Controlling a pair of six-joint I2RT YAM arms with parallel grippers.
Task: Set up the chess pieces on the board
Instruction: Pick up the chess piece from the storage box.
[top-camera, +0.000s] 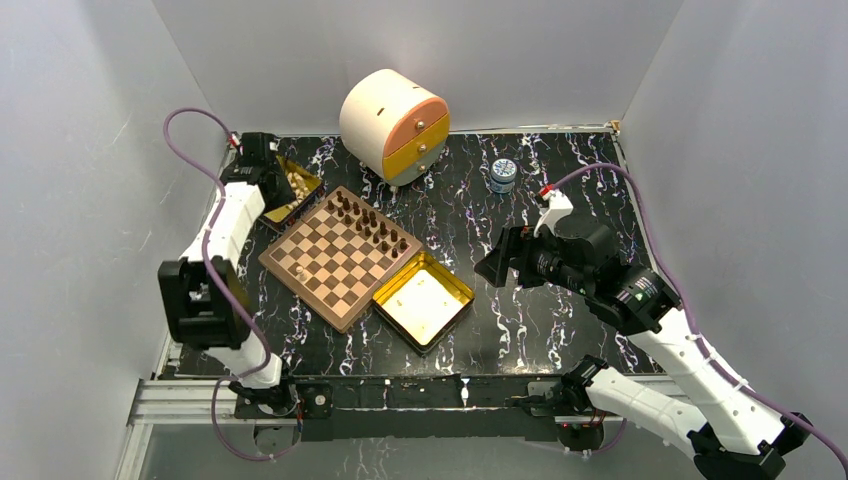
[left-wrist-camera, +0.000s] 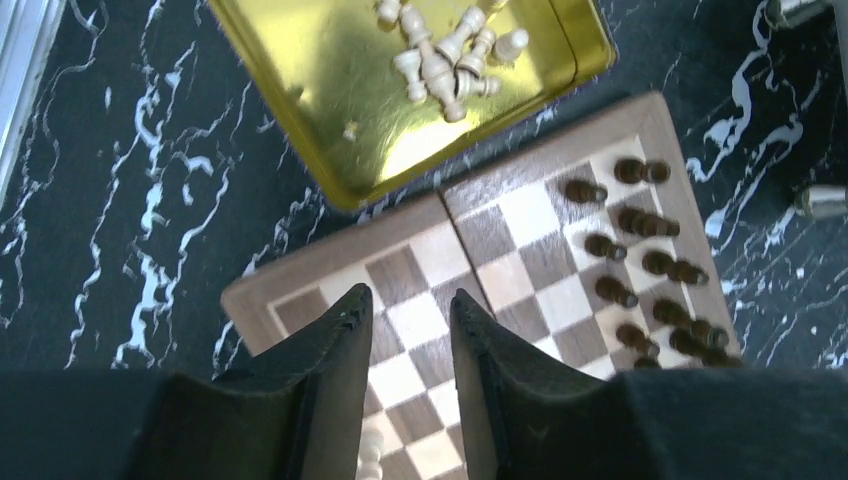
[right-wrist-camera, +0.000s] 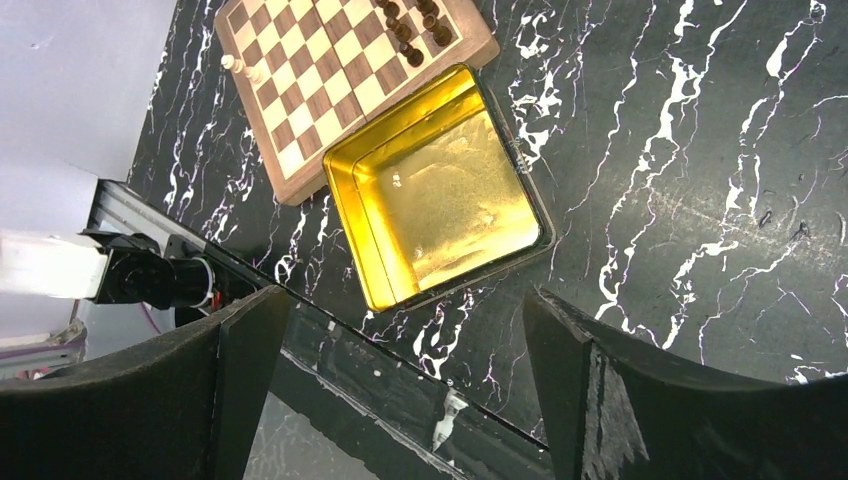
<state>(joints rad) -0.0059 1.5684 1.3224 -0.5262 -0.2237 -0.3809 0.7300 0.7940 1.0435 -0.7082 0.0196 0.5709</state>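
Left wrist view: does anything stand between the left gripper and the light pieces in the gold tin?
Nothing visible does. The left gripper hovers over a corner of the board, jaws apart and empty. The light pieces lie heaped and uncovered in the open gold tin, just beyond the board's rim.

The checkered board (top-camera: 335, 262) lies skewed on the worktop's (top-camera: 480, 220) left half. Dark pieces (top-camera: 375, 225) stand in two rows along its far edge. Light pieces (left-wrist-camera: 445, 55) lie heaped in a gold tin (left-wrist-camera: 320, 90).

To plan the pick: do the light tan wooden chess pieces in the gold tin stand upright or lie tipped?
Tipped: the light tan wooden chess pieces lie on their sides, heaped in the gold square tin.
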